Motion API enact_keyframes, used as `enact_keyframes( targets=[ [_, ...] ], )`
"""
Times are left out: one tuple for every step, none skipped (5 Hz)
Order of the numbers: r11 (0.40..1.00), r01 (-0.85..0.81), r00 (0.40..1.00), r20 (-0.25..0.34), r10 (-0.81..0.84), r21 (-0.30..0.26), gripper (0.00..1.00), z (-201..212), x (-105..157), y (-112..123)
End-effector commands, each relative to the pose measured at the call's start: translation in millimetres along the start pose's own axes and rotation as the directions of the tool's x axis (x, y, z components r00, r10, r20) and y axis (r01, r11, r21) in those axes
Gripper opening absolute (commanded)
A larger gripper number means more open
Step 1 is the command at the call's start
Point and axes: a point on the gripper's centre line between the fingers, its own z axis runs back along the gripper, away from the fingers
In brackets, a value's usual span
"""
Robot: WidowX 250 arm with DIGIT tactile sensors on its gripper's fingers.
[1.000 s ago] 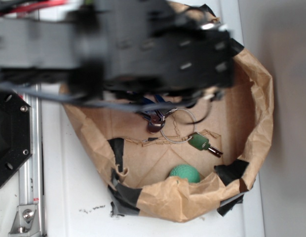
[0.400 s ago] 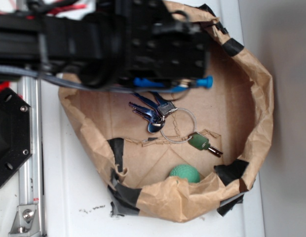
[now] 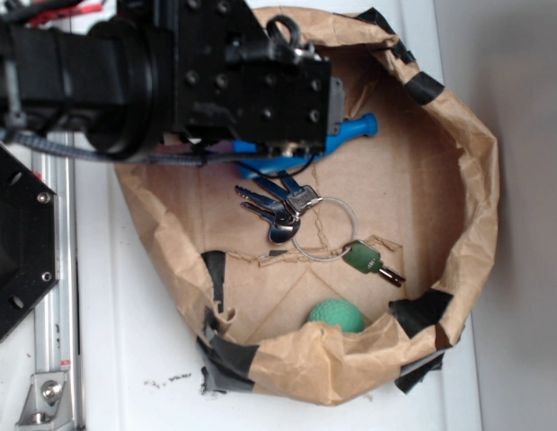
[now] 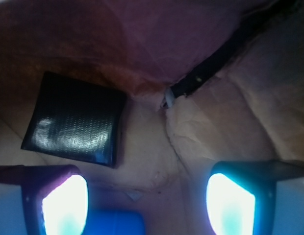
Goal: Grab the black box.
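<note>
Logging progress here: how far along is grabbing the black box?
Approach looks done: the gripper hovers open inside the paper bin. In hand: lining up, since the black box lies free, ahead and toward one finger. Left: centre, descend, close.

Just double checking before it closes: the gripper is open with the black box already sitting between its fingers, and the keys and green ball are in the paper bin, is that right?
Not quite. In the wrist view the black box lies ahead of the open gripper, off toward one finger, not between them. The keys and green ball are indeed in the paper bin.
</note>
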Motion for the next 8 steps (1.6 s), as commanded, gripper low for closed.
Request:
enact_keyframes(
  targets=[
    [0.995,-0.074,0.997,0.022,0.076,-0.064,1.00,-1.2,21.4,-1.7],
    [0.992,-0.100,0.995,0.012,0.101,-0.074,1.00,-1.7,28.3,-12.6],
    [0.990,-0.119,0.993,0.016,0.121,-0.075,1.00,-1.3,30.7,-23.4],
    [0.990,-0.120,0.993,0.003,0.120,-0.073,1.00,-1.8,25.8,-32.4],
    [0.991,-0.105,0.994,0.015,0.107,-0.081,1.00,0.5,24.8,-29.7],
    [0.992,-0.090,0.995,0.043,0.094,-0.088,1.00,-0.7,25.8,-19.5],
    [0.992,-0.090,0.994,0.053,0.095,-0.089,1.00,0.2,25.7,-11.8],
    [0.992,-0.092,0.994,0.059,0.097,-0.087,1.00,0.0,25.1,-9.6]
  ],
)
